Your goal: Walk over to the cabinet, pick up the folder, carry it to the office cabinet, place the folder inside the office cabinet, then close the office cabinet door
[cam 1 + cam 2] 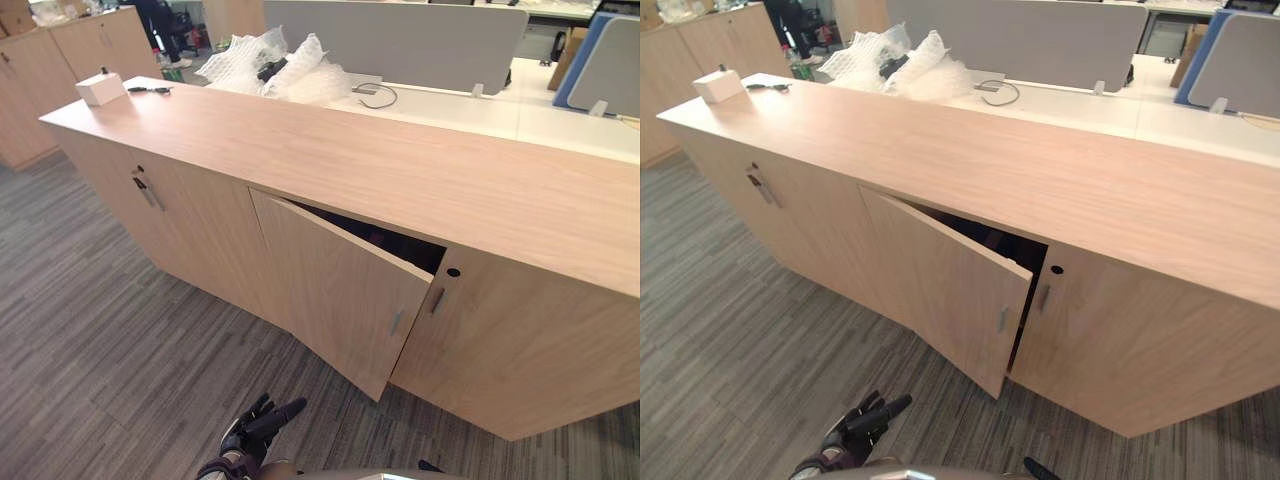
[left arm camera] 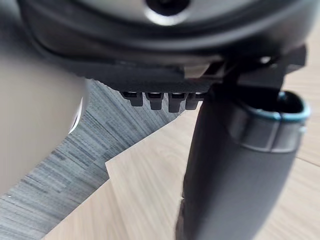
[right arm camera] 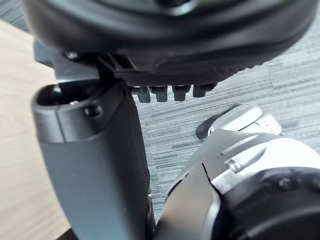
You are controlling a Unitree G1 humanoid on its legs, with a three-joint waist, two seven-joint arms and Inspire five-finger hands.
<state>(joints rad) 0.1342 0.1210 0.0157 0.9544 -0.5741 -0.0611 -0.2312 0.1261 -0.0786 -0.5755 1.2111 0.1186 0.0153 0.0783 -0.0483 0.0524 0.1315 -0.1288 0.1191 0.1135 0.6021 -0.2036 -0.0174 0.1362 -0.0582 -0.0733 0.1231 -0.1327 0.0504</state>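
Note:
A long, low wooden office cabinet [image 1: 400, 160] stands right before me. Its middle door [image 1: 330, 290] hangs ajar, swung out toward me, with a slim metal handle [image 1: 397, 322] near its free edge. Behind it a dark opening [image 1: 400, 245] shows, and I cannot make out what is inside. My left hand [image 1: 255, 428] hangs low over the carpet in front of that door, fingers relaxed and holding nothing; its thumb [image 2: 235, 170] shows against the wood. My right hand [image 3: 95, 165] also holds nothing, and its tip [image 1: 430, 466] shows at the bottom edge.
On the cabinet's far left end sits a small white box [image 1: 100, 88], with bubble wrap [image 1: 270, 65] and a cable [image 1: 375, 95] behind on a white desk. Grey partitions [image 1: 400, 40] rise beyond. More wooden cabinets [image 1: 60, 60] stand far left, a person [image 1: 160, 25] at the back.

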